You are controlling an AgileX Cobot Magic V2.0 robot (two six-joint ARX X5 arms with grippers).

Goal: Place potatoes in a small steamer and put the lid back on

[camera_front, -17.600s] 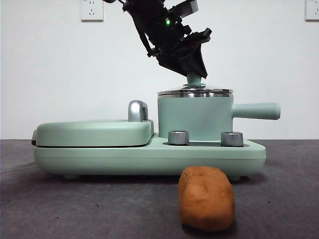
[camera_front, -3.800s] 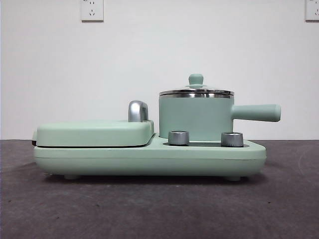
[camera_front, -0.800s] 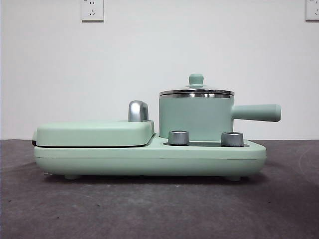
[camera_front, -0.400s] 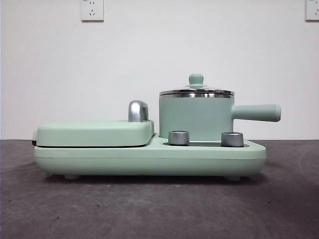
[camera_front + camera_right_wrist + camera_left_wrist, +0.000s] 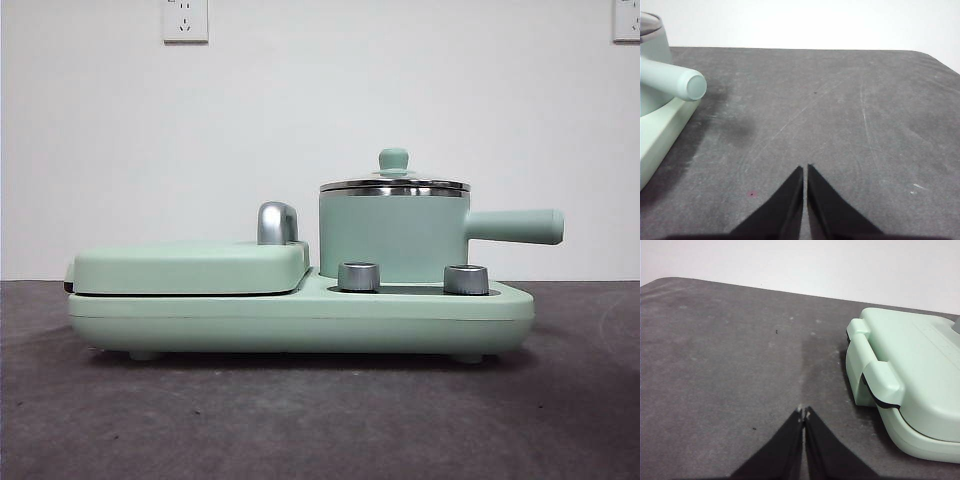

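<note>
Both grippers are seen with fingertips pressed together over bare table: the left gripper [image 5: 803,412] off the grill plate's [image 5: 910,370] left end, the right gripper [image 5: 805,169] to the right of the small steamer's [image 5: 392,238] straight handle. The lid [image 5: 394,184] is seated on the steamer's steel rim, knob up. No potato can be seen; whether it is inside cannot be told.

The left claw [image 5: 803,412] hangs over bare dark grey tabletop [image 5: 725,355], its two black jaws pressed together with nothing between them. Off to one side sits the end of a mint-green appliance [image 5: 912,385], its hinged grill cover [image 5: 920,365] closed, well apart from the claw, with a white wall [image 5: 815,262] behind
</note>
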